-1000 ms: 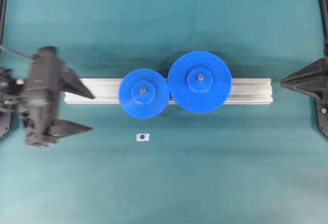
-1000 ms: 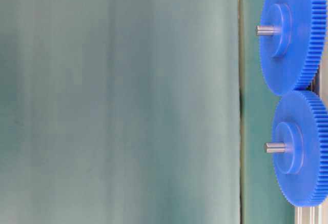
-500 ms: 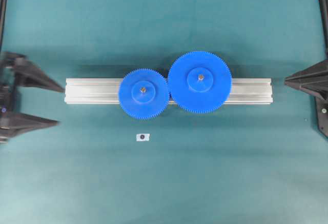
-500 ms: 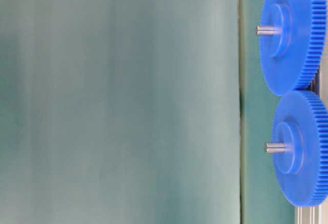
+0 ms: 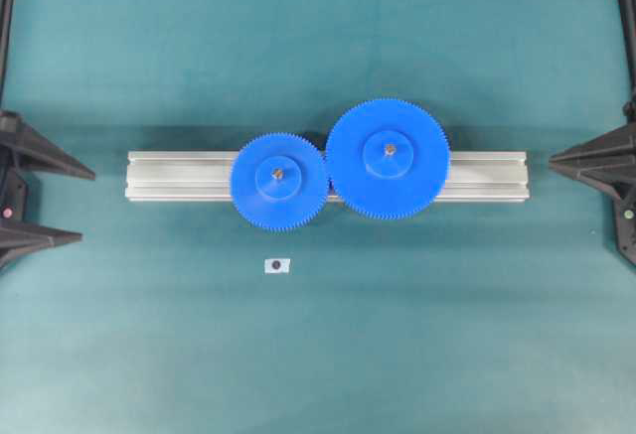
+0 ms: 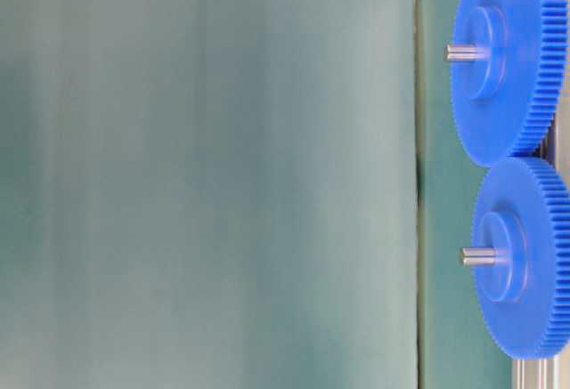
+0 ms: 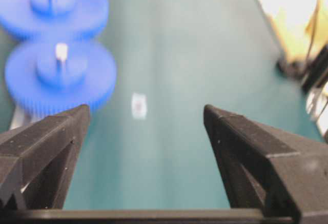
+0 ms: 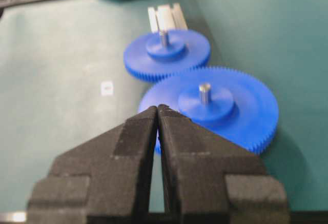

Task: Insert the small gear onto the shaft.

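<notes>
The small gear [image 5: 279,182] lies flat over the aluminium rail [image 5: 174,176], and the shaft [image 5: 277,173] pokes up through its hub. Its teeth meet those of the larger gear [image 5: 388,159] to the right. In the left wrist view the small gear [image 7: 59,78] is the nearer disc, with the shaft [image 7: 61,53] standing out of it. My left gripper [image 5: 87,204] is at the left edge, open and empty, well clear of the rail. My right gripper [image 5: 553,163] rests at the right edge, shut on nothing. From the right wrist the small gear [image 8: 166,52] lies beyond the larger gear [image 8: 220,106].
A small white tag with a dark dot [image 5: 276,265] lies on the green mat in front of the small gear. Black frame posts run along the left and right edges. Cables and clutter [image 7: 307,65] sit off the mat's far side in the left wrist view.
My left gripper has drawn back leftward from beside the rail's end to the table's left edge, staying open. Gears are unmoved; the right gripper has shifted slightly.
</notes>
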Controlling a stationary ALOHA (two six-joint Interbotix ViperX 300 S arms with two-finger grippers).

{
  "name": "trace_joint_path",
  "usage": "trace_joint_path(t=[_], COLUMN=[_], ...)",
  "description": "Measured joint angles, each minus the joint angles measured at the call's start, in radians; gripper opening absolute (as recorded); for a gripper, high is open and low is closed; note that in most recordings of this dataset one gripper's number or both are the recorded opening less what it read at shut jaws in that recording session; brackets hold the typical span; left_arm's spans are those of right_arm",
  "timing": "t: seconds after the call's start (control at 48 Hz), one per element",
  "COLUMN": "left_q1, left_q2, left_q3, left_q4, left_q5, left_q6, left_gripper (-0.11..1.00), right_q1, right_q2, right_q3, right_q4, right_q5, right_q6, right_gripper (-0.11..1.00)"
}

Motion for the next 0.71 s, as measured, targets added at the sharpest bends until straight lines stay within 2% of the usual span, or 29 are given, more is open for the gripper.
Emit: trace_joint_path(t=[0.25,0.458,0.708], left_q1=[-0.002,-0.002,-0.002], left_q2=[-0.044,-0.054,-0.048], left_q3=[0.089,0.164,0.192], left_q4=[-0.002,-0.002,-0.002], left_q5=[-0.02,-0.074,-0.095], left_q6=[0.002,0.003,0.006], left_gripper=[0.91,0.91,0.91], right_q1=[0.0,0.0,0.0], right_q2=[0.0,0.0,-0.002], right_q3=[0.032,0.083,0.129], right_q4=[-0.008,-0.008,-0.008], right_q5=[0.104,0.038,-0.031], right_q6=[0.002,0.006,0.008], right_gripper=[0.13,0.13,0.13])
